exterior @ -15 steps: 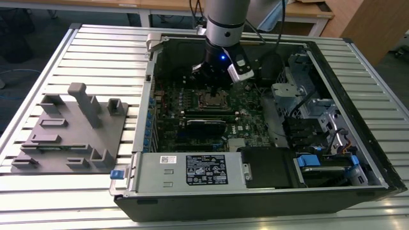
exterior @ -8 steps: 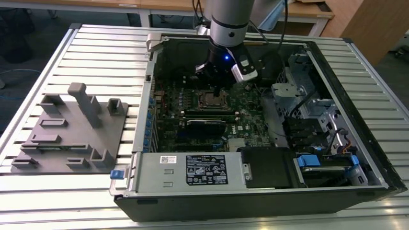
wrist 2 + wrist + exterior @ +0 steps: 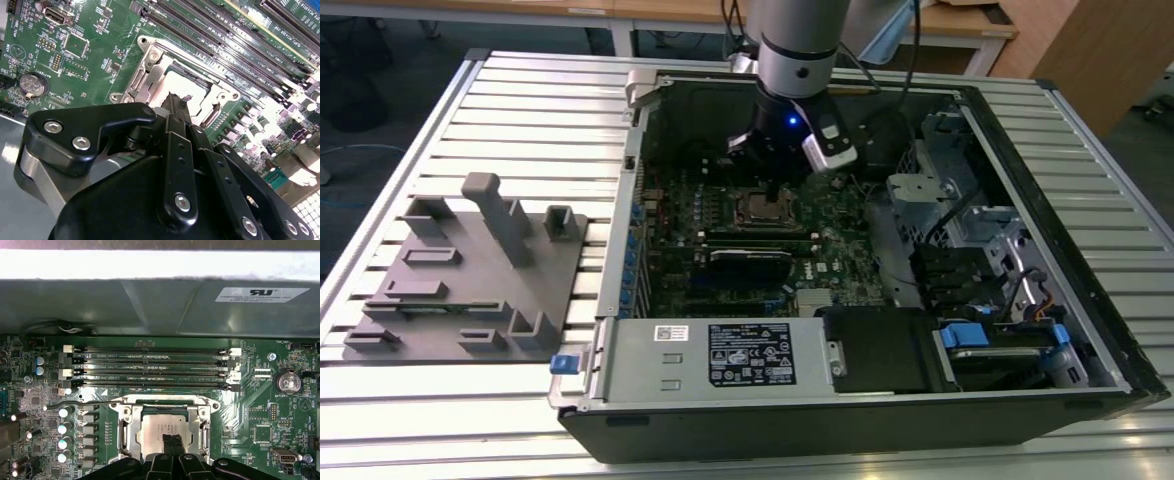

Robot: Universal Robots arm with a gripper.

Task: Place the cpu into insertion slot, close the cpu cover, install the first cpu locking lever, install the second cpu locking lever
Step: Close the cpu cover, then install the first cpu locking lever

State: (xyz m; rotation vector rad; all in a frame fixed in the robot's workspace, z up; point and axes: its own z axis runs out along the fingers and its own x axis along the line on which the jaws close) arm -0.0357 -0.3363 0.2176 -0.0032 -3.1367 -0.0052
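Cpu (image 3: 152, 430) lay under the lowered cpu cover (image 3: 125, 429); my gripper (image 3: 172, 444), fingers closed together, touched its top, seemingly pressing it seated.

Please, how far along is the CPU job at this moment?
Done: the cpu lies in the insertion slot, and the cpu cover looks down around it. In hand: the gripper is shut, tips at the cpu's top. Left: a locking lever lies beside the slot; latched or not, I cannot tell.

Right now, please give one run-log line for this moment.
gripper: shut, over cpu | cpu: in insertion slot | cpu cover: down
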